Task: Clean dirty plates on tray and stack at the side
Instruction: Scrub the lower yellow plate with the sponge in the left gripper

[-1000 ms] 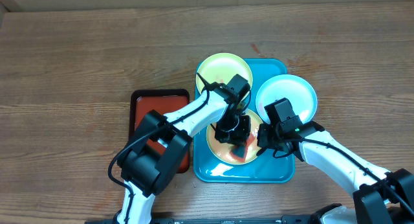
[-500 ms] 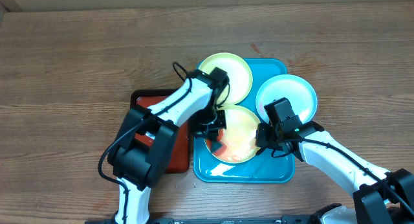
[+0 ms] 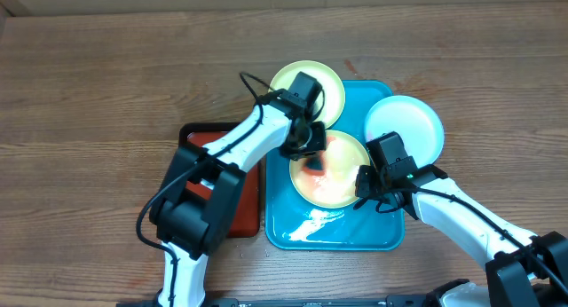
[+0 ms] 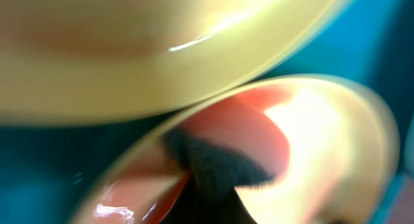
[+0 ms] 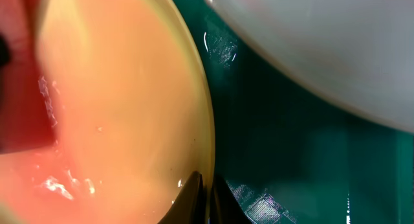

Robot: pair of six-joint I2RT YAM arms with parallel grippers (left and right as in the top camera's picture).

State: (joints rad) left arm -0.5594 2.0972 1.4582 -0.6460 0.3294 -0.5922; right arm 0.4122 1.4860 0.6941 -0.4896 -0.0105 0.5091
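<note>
A pale yellow-green plate (image 3: 342,178) lies on the blue tray (image 3: 302,232), wet and smeared reddish. My right gripper (image 3: 366,180) is shut on its right rim, one finger on each side (image 5: 208,185). My left gripper (image 3: 308,145) presses a red sponge (image 3: 313,165) with a dark side onto the plate's back-left part; its jaws are hidden. In the blurred left wrist view the sponge (image 4: 239,133) lies on this plate (image 4: 323,140). A second yellow-green plate (image 3: 306,83) leans over the tray's back-left rim. The white plate (image 3: 404,122) overhangs the back-right corner.
A red tray with a black rim (image 3: 197,134) sits left of the blue tray, mostly under my left arm. Bare wood tabletop (image 3: 106,94) lies to the left and back. In the right wrist view the white plate (image 5: 323,43) sits close above the tray floor (image 5: 284,153).
My left gripper swept the sponge from the plate's front to its left and then to its back-left. The held plate shifted right and back. The other two plates were nudged outward.
</note>
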